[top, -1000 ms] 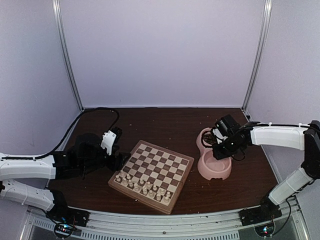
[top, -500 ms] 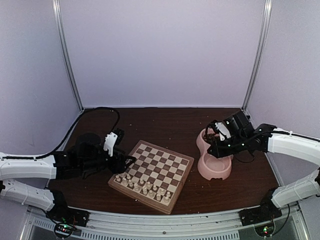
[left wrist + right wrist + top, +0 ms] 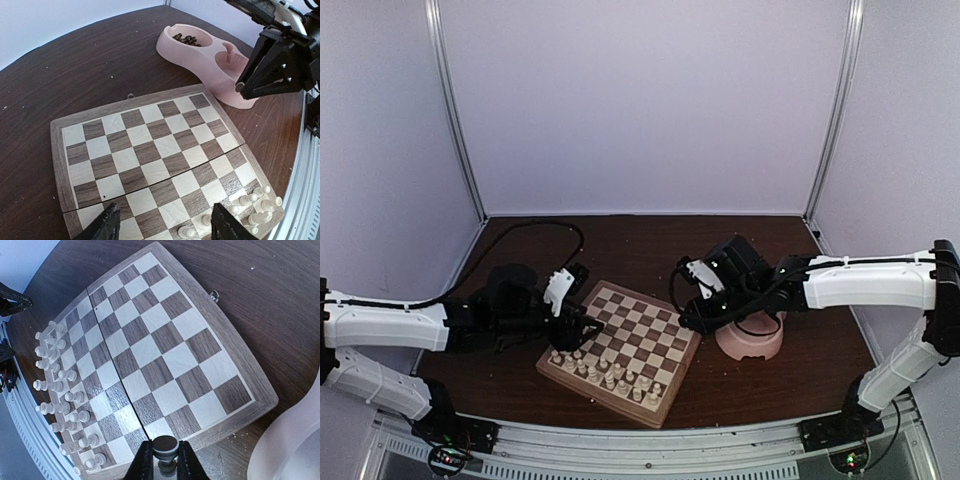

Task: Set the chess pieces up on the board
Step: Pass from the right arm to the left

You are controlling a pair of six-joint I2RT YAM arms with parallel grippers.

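The board (image 3: 650, 335) lies tilted at the table's middle, with two rows of cream chess pieces (image 3: 605, 375) along its near edge. My left gripper (image 3: 588, 322) hangs open over the board's left side. In the left wrist view its fingers (image 3: 107, 225) straddle bare squares (image 3: 150, 145), the cream pieces (image 3: 250, 205) just to the right. My right gripper (image 3: 165, 460) is shut on a dark brown piece (image 3: 165, 446), hovering at the board's (image 3: 160, 350) right corner beside its rim. From above, that gripper (image 3: 688, 318) sits between board and bowl.
A pink double bowl (image 3: 752, 340) stands right of the board; several dark brown pieces (image 3: 187, 39) lie in its far compartment. A black cable (image 3: 535, 225) loops at the back left. Metal frame posts rise at both rear corners.
My right arm has swung left from over the pink bowl to the board's right corner, carrying the dark piece. My left gripper has slid right, over the board's left edge.
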